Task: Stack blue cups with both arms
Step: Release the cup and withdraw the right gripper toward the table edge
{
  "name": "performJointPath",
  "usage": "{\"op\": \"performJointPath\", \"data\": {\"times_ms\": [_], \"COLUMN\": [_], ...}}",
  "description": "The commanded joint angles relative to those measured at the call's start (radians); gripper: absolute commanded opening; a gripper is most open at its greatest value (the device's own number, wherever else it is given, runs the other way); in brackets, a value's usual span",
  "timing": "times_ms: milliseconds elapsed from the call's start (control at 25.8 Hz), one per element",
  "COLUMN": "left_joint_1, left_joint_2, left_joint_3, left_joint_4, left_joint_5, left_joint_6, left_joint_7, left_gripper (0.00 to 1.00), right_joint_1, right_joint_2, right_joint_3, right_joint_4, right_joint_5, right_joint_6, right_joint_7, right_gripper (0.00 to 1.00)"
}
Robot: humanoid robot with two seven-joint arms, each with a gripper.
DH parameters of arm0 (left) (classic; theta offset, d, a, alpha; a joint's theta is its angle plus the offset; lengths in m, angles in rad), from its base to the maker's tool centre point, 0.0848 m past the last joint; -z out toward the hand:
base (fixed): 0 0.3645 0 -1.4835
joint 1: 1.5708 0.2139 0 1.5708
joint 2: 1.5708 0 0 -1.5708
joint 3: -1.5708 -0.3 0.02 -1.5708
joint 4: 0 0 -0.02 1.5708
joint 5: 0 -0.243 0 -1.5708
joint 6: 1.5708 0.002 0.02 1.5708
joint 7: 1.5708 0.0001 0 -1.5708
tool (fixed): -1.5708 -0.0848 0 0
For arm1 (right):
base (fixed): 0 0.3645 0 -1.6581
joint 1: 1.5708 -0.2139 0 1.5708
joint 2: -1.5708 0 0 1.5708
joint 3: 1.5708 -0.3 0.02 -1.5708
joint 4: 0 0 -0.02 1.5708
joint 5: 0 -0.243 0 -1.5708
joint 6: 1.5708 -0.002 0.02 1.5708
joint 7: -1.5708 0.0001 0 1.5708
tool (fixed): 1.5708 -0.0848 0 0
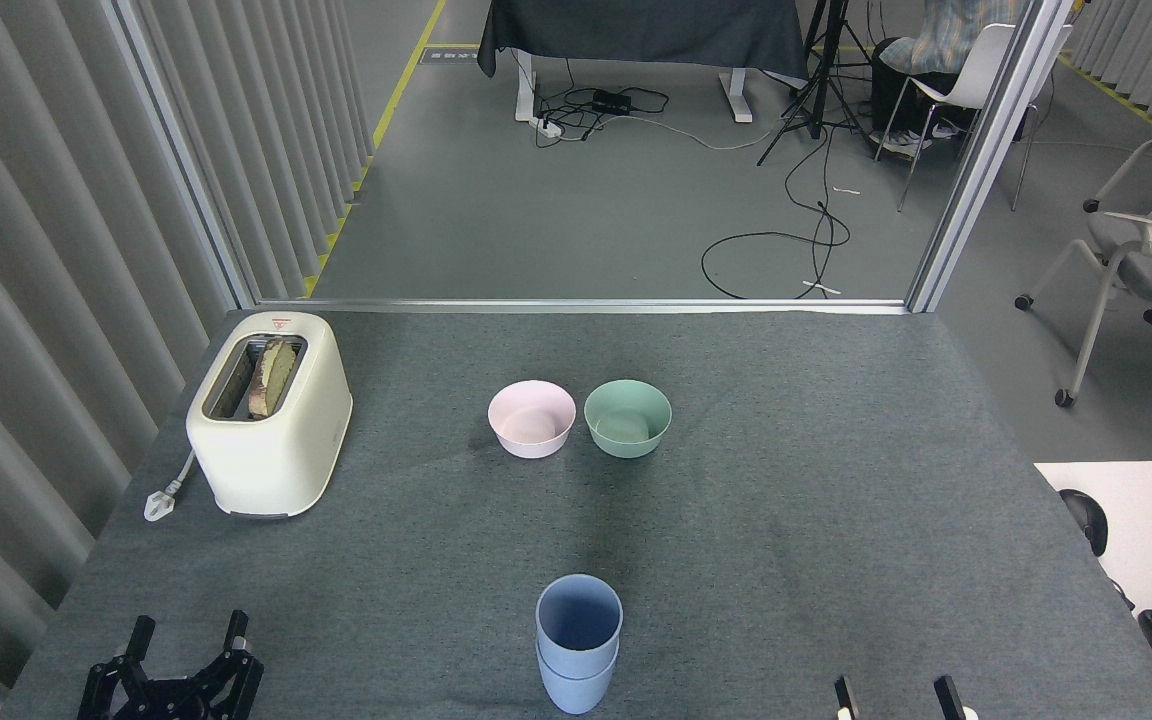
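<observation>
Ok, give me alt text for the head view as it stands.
Two blue cups stand nested upright near the table's front edge, no longer held. Left tool open at bottom left; right tool fingertips at bottom right. Behind: pink bowl, green bowl, toaster.

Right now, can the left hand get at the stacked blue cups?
Probably yes. The left hand is open and low at the table's near left, and only bare table lies between it and the blue cups. The toaster stands well back.
</observation>
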Motion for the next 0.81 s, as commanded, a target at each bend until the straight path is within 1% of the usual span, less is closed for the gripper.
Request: {"op": "performJointPath", "data": {"times_ms": [0, 116, 310, 465, 581, 775], "left_joint_1": [0.014, 0.034, 0.094, 0.146, 0.229, 0.285], "left_joint_2": [0.002, 0.002, 0.005, 0.005, 0.007, 0.001], "left_joint_3": [0.0, 0.0, -0.002, -0.002, 0.0, 0.001], "left_joint_4": [-0.021, -0.052, -0.104, -0.115, -0.167, -0.239], "left_joint_5": [-0.001, -0.001, -0.017, -0.034, -0.034, -0.033], "left_joint_6": [-0.025, -0.028, -0.094, -0.097, -0.097, -0.086], "left_joint_7": [-0.001, -0.001, -0.003, -0.023, -0.026, -0.027], "left_gripper": [0.99, 0.99, 0.99, 0.99, 0.99, 0.99], "right_joint_1": [0.095, 0.109, 0.109, 0.109, 0.109, 0.11], "right_joint_2": [-0.018, -0.025, -0.025, -0.025, -0.025, -0.025], "right_joint_3": [-0.038, -0.038, -0.031, -0.024, -0.024, -0.022], "right_joint_4": [0.007, 0.003, 0.003, 0.003, 0.003, 0.003], "right_joint_5": [-0.019, -0.019, -0.019, -0.017, -0.017, -0.012], "right_joint_6": [0.016, 0.032, 0.048, 0.061, 0.062, 0.062], "right_joint_7": [-0.043, -0.051, -0.061, -0.061, -0.061, -0.063], "right_gripper": [1.0, 1.0, 1.0, 1.0, 1.0, 1.0]}}
